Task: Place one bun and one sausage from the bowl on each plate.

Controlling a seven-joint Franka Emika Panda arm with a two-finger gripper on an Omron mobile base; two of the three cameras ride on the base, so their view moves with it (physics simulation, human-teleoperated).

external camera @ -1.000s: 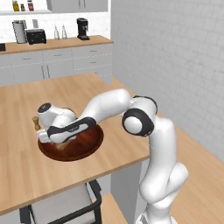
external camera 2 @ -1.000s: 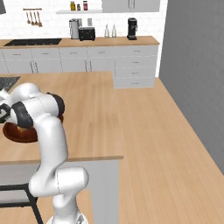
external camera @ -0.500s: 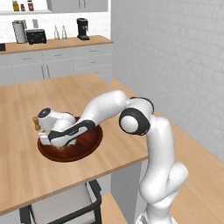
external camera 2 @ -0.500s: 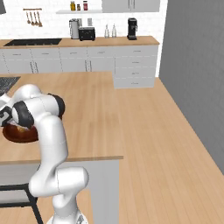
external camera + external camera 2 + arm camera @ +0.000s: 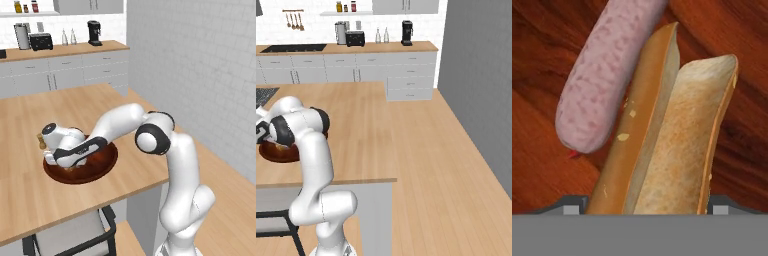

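Hand has dropped deeper into the bowl (image 5: 102,162) on the island counter (image 5: 30,200) over the last second, so a pick looks imminent. Hand view adds what the base views hide: a split bun (image 5: 677,135) dead centre, a pink sausage (image 5: 607,75) at its 10 o'clock, touching it. Jaw state: open. Gripper (image 5: 62,161) sits at the bowl's 9 o'clock.

Even, bright rendered light, faint soft shadows, no glare; slight pixel softness, no edge distortion.
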